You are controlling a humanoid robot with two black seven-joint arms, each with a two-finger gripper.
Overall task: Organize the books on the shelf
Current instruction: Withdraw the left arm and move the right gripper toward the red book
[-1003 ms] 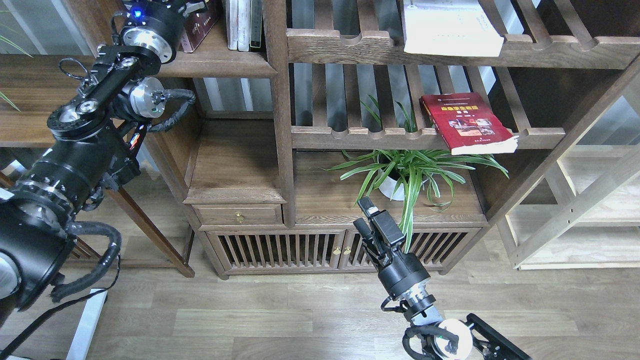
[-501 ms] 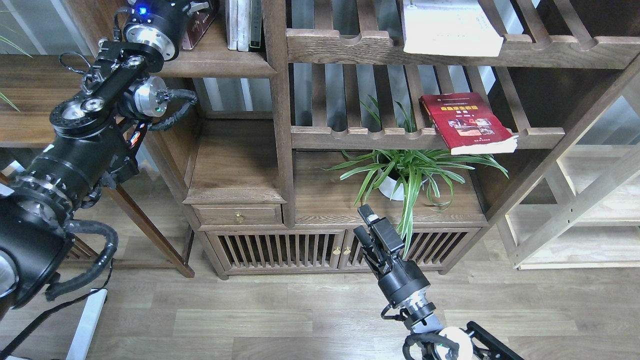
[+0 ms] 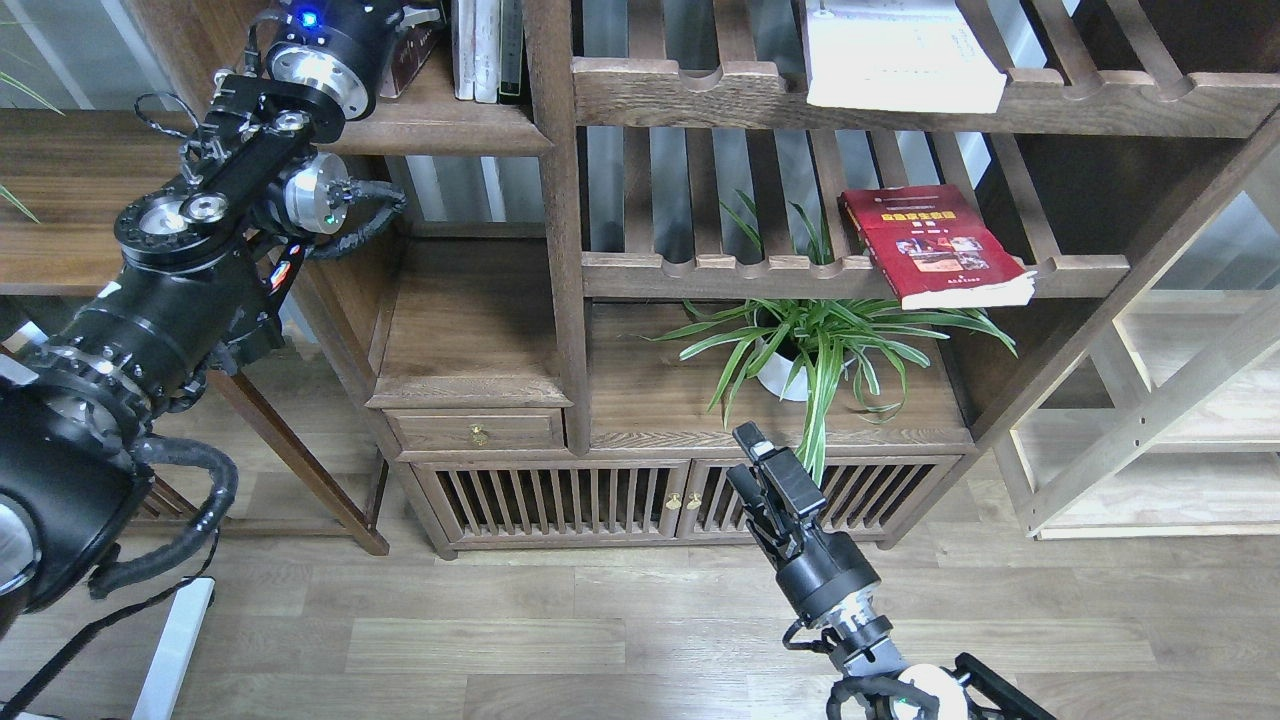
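Note:
The dark maroon book leans at the left of the shelf, a solid dark board with a rounded lip at the top left. My left gripper is right at this book, cut by the top edge, so I cannot see its fingers. The bright red book lies flat on a slatted rack and overhangs its front rail. The thick white book lies on the slatted rack above. My right gripper is low in front of the cabinet doors, empty, with its fingers wide open.
Thin white- and dark-spined books stand upright on the shelf beside a vertical post. A potted spider plant stands on the cabinet top below the red book. A drawer board is at centre left. A pale shelf unit is at the right.
My left arm has shifted a little to the right along the shelf. My right gripper has drawn down and to the right, away from the plant.

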